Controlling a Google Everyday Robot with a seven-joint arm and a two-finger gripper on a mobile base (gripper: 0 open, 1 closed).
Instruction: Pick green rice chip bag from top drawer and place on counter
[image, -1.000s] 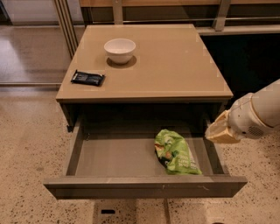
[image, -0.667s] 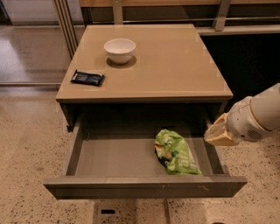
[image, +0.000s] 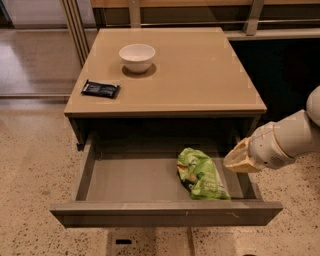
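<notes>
The green rice chip bag (image: 201, 174) lies crumpled on the bare grey floor of the open top drawer (image: 125, 180), right of the middle. The counter (image: 200, 75) is the tan tabletop above the drawer. My gripper (image: 239, 159) comes in from the right on a white arm, hovering over the drawer's right side, just right of the bag and a little above it, apart from it.
A white bowl (image: 137, 57) stands on the counter at the back left. A small flat black packet (image: 100, 89) lies near the counter's left front edge. The drawer's front panel (image: 165, 214) juts toward me. Speckled floor surrounds the cabinet.
My gripper has drifted slightly left and down, closer to the bag over the drawer's right side. The bag, bowl and packet have not moved.
</notes>
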